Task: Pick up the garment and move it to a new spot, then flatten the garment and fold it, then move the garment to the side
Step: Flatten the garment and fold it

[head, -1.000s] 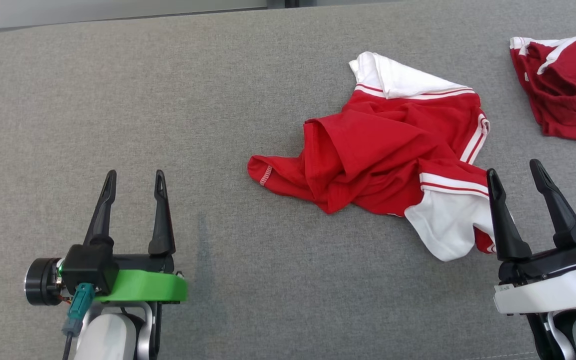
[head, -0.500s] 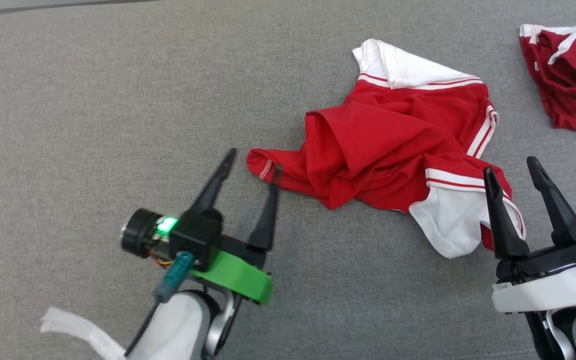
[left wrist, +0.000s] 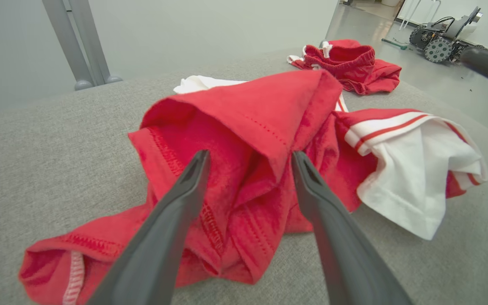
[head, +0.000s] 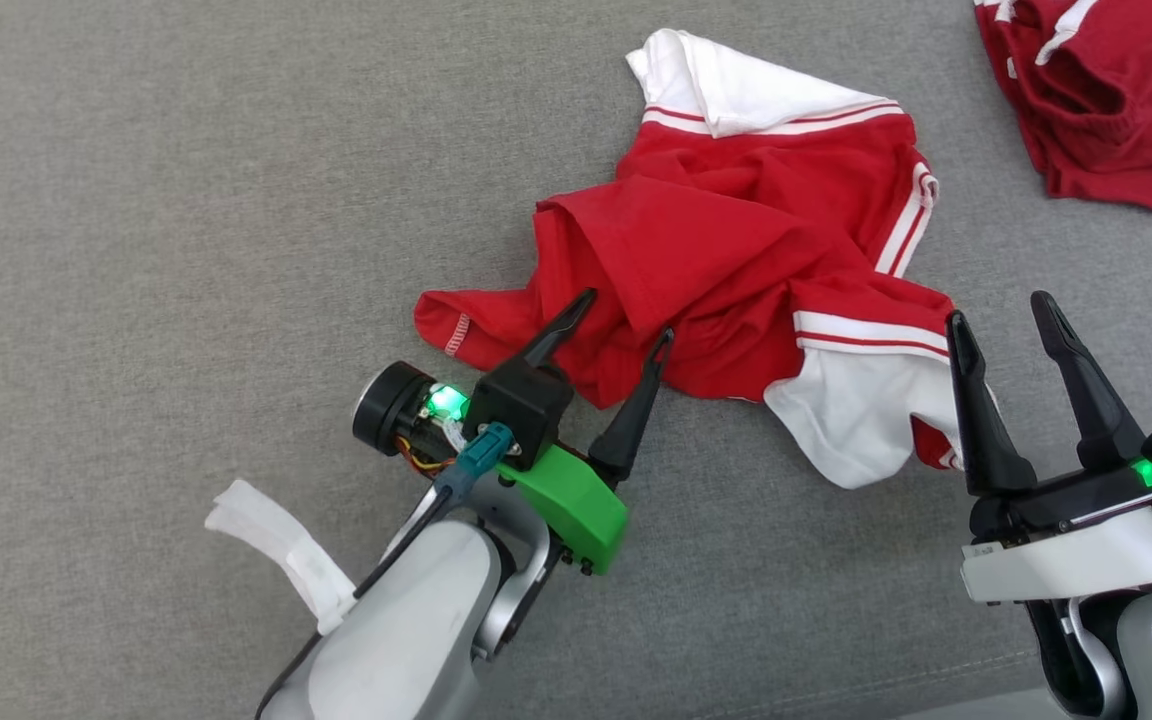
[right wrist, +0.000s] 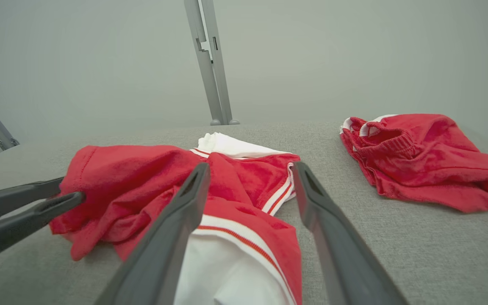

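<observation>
Crumpled red garment (head: 736, 260) with white sleeves lies bunched on the grey padded surface (head: 186, 250), centre-right in the head view. A second red garment (head: 1096, 100) sits well apart at the far right.

My left gripper (head: 630, 313) has its fingers spread wide, the tips straddling a raised red fold (left wrist: 261, 127) at the garment's near-left edge, with nothing pinched. The right gripper (head: 998, 308) is equally wide, poised over the edge of the white sleeve (head: 856, 420). Whether the left tips touch cloth, I cannot say for sure.

Judgement: light, limp knit. It will drape and drag, and it is not slippery. Best hold is the thick fold ridge between the left fingers, taken several layers deep.
</observation>
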